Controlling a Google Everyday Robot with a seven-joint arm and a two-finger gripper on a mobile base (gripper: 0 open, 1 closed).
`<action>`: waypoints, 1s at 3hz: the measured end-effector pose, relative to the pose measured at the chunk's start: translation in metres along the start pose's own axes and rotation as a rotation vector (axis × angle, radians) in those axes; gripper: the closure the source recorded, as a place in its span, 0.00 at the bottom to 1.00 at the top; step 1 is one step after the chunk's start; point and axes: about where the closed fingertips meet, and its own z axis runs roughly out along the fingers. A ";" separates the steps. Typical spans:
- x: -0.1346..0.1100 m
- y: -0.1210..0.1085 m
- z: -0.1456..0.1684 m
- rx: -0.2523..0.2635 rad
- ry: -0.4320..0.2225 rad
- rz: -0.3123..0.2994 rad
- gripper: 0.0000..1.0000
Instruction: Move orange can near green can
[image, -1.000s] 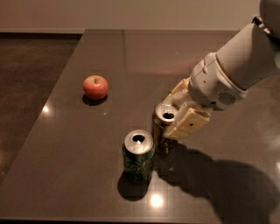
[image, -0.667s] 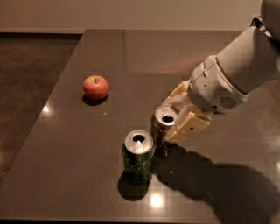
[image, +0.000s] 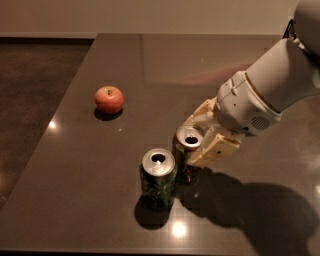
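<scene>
The orange can (image: 184, 162) stands upright on the dark table (image: 100, 200), silver top open, its body in shadow. My gripper (image: 194, 141) reaches in from the right and is opening around it, with one tan finger (image: 199, 114) behind the can and the other (image: 215, 150) in front at its right. The green can (image: 158, 182) stands upright just to the front left of the orange can, with a small gap or light contact between them; I cannot tell which.
A red apple (image: 109, 99) lies at the far left of the table. The table's left edge (image: 60, 115) drops to a dark floor. My white arm (image: 270, 90) crosses the right side and casts a shadow over the front right.
My gripper and the orange can have shifted slightly forward and left, closer to the green can. The green can and apple have not moved.
</scene>
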 end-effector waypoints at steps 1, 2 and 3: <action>0.006 0.000 0.006 -0.017 -0.011 0.008 0.13; 0.005 0.000 0.007 -0.017 -0.011 0.006 0.00; 0.005 0.000 0.007 -0.017 -0.011 0.006 0.00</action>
